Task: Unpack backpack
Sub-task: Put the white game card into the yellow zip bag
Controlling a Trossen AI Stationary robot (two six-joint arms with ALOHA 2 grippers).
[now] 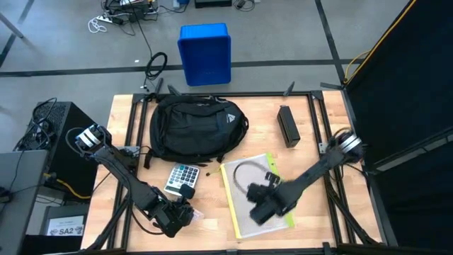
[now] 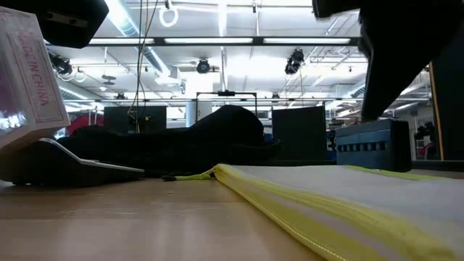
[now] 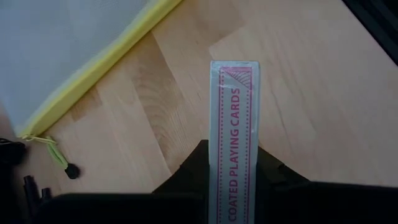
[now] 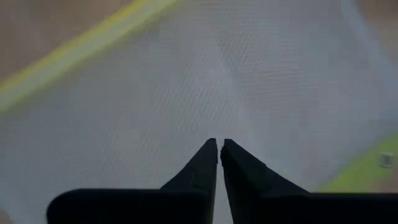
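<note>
Mesh pouch [image 4: 186, 81], yellow-zipped, flat beside rounded backpack [image 1: 195, 127].

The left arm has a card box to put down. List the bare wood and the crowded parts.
Bare wood lies between the black box and the mesh pouch, in the table's corner beside the backpack, and between the calculator and pouch. Crowded: the centre, where backpack, calculator and pouch nearly meet.
</note>
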